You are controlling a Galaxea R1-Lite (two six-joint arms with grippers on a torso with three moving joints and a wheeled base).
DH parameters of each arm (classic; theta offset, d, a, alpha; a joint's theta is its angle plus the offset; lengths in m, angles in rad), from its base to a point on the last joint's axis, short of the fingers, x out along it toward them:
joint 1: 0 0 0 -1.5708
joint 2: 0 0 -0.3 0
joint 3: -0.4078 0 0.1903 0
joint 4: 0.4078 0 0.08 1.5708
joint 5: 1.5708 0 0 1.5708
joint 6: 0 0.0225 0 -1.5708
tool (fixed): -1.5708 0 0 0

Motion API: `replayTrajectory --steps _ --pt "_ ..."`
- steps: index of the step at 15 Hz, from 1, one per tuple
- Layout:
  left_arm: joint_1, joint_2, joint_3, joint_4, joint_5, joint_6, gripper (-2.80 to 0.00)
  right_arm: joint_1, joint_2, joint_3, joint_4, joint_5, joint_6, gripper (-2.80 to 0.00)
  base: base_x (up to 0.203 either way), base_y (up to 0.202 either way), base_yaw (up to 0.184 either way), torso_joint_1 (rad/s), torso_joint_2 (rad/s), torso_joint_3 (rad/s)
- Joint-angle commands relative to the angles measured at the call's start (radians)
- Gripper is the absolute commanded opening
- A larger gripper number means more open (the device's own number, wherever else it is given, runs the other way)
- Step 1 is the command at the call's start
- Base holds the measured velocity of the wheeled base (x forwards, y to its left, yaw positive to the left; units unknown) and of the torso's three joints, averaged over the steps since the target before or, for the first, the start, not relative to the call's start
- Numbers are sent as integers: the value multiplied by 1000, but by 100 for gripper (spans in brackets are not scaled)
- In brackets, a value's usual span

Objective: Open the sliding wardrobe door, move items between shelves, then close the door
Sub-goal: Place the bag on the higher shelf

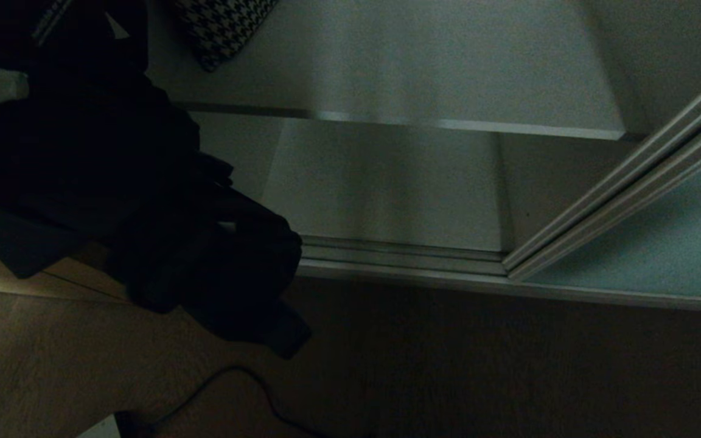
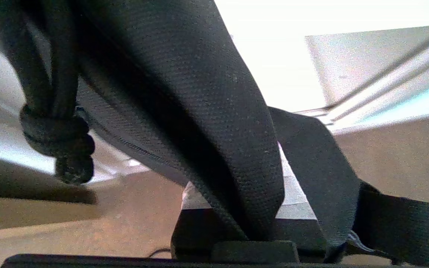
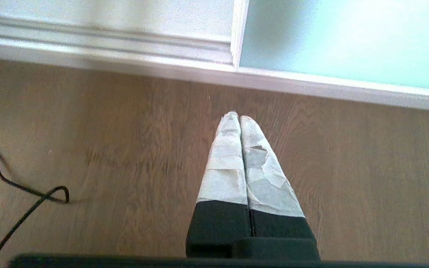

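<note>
Head view, one black bag [image 1: 143,201], two shelves [image 1: 448,79]

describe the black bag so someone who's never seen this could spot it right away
Start at the open wardrobe with the teal sliding door on its right. Left of the opening, the left gripper holds the black bag by its wide strap, over the wood floor; it's plain black, unlike the checked item shelved above.

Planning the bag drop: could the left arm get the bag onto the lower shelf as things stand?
Probably yes: the door is slid aside, the shelf looks bare, and the left tool grips the bag by its strap.
</note>
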Motion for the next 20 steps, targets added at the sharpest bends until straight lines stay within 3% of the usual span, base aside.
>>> replayTrajectory --steps 1,16,20 --pt "-6 -11 7 1 -28 1 -280 0 -3 1 0 0 0 -280 0 0 0 7 7 198" --pt "-5 -29 10 -24 -31 10 -280 0 -3 0 -1 0 0 -280 0 0 0 1 3 147" --pt "-7 -29 -22 -115 -33 36 -280 0 -3 0 -1 0 0 -280 0 0 0 0 0 0"
